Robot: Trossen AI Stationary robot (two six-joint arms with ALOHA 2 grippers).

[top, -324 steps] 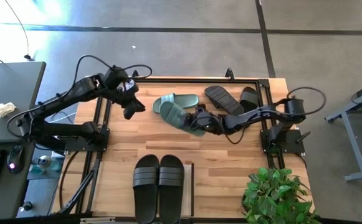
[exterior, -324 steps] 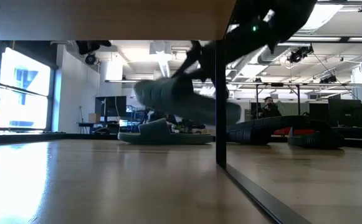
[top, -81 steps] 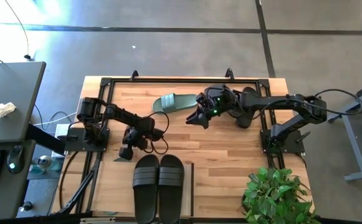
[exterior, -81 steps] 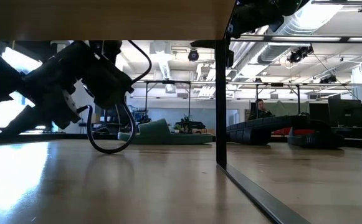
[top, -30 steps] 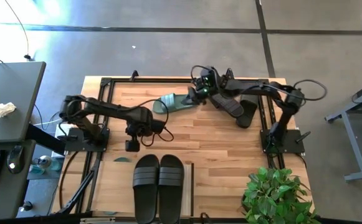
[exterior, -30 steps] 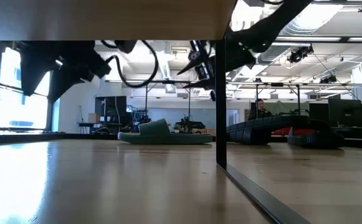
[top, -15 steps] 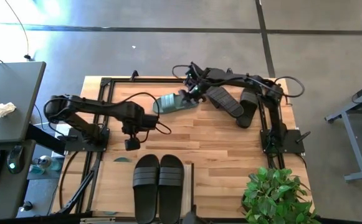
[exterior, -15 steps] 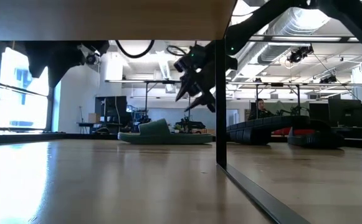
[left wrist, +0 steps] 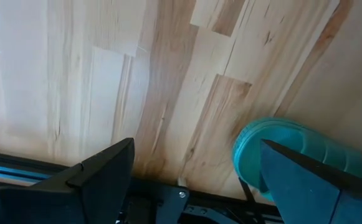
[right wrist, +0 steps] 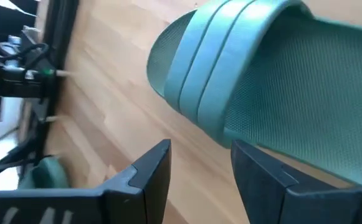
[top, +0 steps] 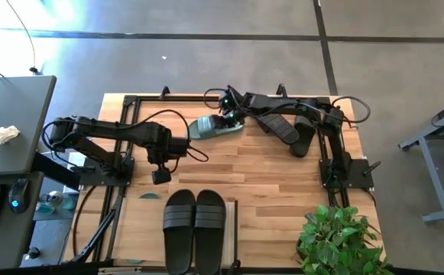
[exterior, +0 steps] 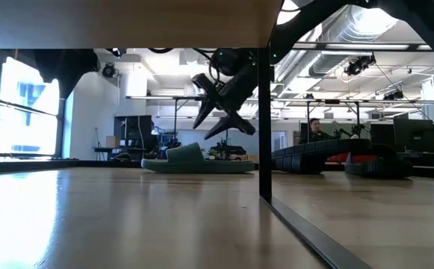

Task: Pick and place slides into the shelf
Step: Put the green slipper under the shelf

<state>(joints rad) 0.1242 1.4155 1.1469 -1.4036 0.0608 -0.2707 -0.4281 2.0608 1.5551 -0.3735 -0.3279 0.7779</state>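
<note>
Moved further left since a sec ago: right gripper [top: 225, 112], fingers parted, empty, green slide [top: 214, 125] just ahead of fingertips on table. Left gripper [top: 160, 176] spread wide, empty, green slide toe beside one finger.

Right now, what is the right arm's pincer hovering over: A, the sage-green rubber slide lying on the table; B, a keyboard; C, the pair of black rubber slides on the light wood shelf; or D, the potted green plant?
A: the right pincer hangs open just above the sage-green rubber slide, which lies in the right wrist view just ahead of its fingertips.
</note>
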